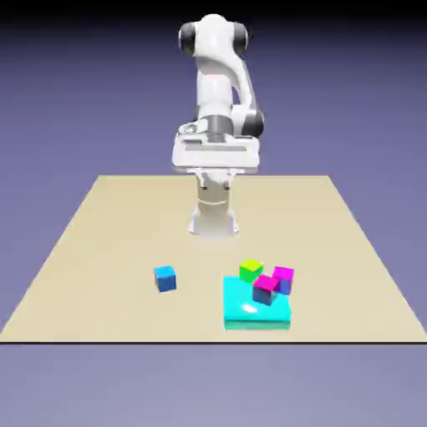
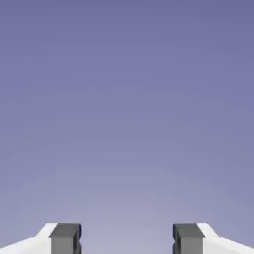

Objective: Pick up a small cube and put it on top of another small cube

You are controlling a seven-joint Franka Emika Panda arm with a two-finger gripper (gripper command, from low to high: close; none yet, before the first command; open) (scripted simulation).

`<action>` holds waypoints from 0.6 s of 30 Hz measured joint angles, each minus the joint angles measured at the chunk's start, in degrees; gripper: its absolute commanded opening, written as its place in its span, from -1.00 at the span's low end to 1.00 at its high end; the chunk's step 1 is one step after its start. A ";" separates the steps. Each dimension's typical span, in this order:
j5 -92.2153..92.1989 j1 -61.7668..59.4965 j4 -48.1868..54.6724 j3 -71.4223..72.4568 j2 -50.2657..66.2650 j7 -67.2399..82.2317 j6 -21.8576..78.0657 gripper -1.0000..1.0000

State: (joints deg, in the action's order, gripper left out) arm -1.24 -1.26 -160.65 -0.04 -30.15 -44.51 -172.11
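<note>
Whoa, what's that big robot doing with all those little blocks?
Right now the white robot arm's two-finger gripper is open and holding nothing, up above the table. The small bright blue cube sits alone on the tan table, so it isn't stacked yet. Two small magenta-pink cubes and a lime-green cube are grouped by the flat cyan slab.

Arm raised and bent; hand open, fingers wide apart.
</note>
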 measured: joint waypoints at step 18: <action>-17.55 -25.99 4.76 0.34 35.03 -26.11 23.13 0.00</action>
State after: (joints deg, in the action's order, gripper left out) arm -18.79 -27.24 -155.89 0.30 4.88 -70.62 -148.98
